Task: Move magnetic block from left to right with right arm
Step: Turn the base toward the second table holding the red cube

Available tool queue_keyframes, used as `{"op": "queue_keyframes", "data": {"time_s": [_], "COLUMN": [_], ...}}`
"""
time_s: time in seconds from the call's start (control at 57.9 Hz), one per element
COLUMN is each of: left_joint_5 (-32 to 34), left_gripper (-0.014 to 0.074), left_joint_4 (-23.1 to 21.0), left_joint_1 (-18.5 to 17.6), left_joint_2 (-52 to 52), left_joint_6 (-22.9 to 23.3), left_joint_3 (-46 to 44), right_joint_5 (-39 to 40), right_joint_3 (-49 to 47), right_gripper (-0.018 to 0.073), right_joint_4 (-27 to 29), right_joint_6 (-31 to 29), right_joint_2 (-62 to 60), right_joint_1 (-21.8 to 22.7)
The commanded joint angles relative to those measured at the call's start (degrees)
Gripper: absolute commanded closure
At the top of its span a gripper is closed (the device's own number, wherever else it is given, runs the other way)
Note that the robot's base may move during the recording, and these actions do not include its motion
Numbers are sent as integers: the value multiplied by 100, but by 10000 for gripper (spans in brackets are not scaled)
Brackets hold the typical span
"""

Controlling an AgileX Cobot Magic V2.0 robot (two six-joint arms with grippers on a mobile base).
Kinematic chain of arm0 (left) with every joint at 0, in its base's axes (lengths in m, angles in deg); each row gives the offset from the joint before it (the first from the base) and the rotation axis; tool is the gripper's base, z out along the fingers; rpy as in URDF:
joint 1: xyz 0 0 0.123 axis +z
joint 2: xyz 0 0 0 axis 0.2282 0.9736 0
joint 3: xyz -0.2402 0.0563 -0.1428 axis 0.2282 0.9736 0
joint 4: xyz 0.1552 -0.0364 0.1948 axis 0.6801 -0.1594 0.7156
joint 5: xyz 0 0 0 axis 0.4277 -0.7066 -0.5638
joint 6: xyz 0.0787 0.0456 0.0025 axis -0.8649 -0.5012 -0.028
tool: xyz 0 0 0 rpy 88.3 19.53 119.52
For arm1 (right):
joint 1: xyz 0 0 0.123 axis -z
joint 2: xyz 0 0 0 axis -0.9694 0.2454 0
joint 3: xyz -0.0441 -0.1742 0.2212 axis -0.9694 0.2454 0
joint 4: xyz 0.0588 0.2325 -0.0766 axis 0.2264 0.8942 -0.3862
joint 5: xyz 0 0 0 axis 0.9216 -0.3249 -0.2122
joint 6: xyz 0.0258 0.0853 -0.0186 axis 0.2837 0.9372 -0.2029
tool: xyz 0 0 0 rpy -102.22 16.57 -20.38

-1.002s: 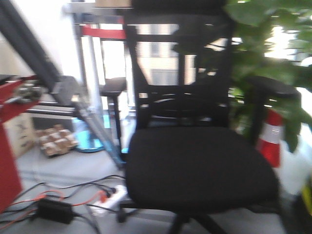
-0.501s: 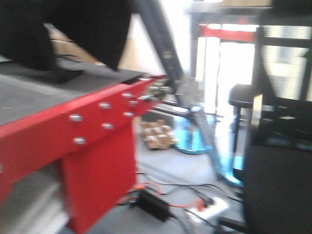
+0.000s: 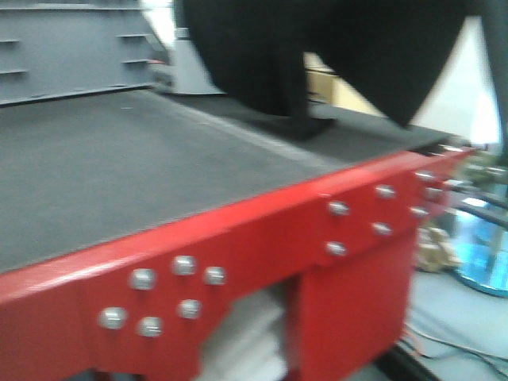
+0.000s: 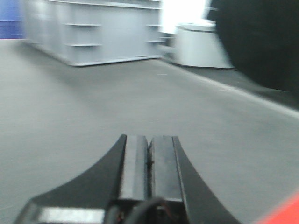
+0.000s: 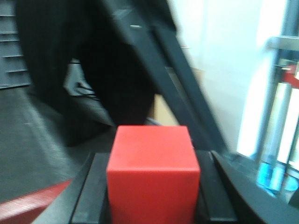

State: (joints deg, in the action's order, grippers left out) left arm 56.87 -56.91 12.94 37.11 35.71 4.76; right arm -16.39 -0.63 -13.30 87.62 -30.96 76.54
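In the right wrist view the magnetic block, a plain bright-red cube, sits squeezed between the two black fingers of my right gripper, which is shut on it. It is held in the air near the red edge of the table. My left gripper is shut with nothing between its pads and hovers low over the grey table top. Neither gripper shows in the blurred front view.
A red bolted table frame carries a dark grey mat. A grey plastic crate stands at the table's far side. A large black shape rests on the mat at the back. Boxes and a blue item lie on the floor to the right.
The front view has swung left, from a black office chair past the floor cables to the red table, which now fills the frame.
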Motion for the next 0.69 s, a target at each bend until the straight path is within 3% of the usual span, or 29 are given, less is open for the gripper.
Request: {"op": "queue_keyframes", "data": {"time_s": [0.0,0.674], "left_joint_5": [446,446], "left_gripper": [722,722], "left_joint_4": [-15,-15], "left_joint_1": [-27,-27], "left_joint_2": [-51,-51], "left_joint_6": [41,41], "left_joint_3": [39,39], "right_joint_5": [510,510], "right_joint_3": [-174,-174], "right_gripper": [232,232], "right_joint_4": [-39,-39], "right_joint_6": [-66,-66], "right_joint_2": [48,48], "right_joint_1": [31,31]}}
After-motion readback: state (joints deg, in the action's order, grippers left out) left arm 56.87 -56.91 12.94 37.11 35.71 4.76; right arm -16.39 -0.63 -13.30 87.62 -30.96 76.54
